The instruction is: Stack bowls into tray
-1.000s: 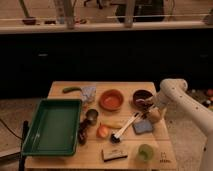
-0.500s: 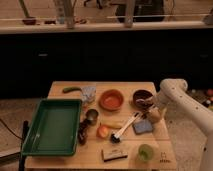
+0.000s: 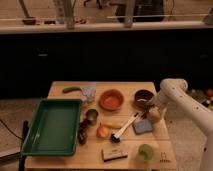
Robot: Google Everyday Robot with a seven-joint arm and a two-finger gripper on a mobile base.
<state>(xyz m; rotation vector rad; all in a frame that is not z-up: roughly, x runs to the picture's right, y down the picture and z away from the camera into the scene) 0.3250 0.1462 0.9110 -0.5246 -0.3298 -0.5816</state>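
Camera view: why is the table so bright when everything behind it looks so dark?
In the camera view, light falls from above onto the wooden table, so the green tray and the orange bowl glow. The cabinets behind get little light and look almost black. The maroon bowl looks dim, with the pincer at its right side.

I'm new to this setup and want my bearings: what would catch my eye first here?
The big green tray on the left of the table stands out first. Then the orange bowl at mid-table and the dark maroon bowl to its right, both outside the tray, with the robot's gripper close beside the maroon one.
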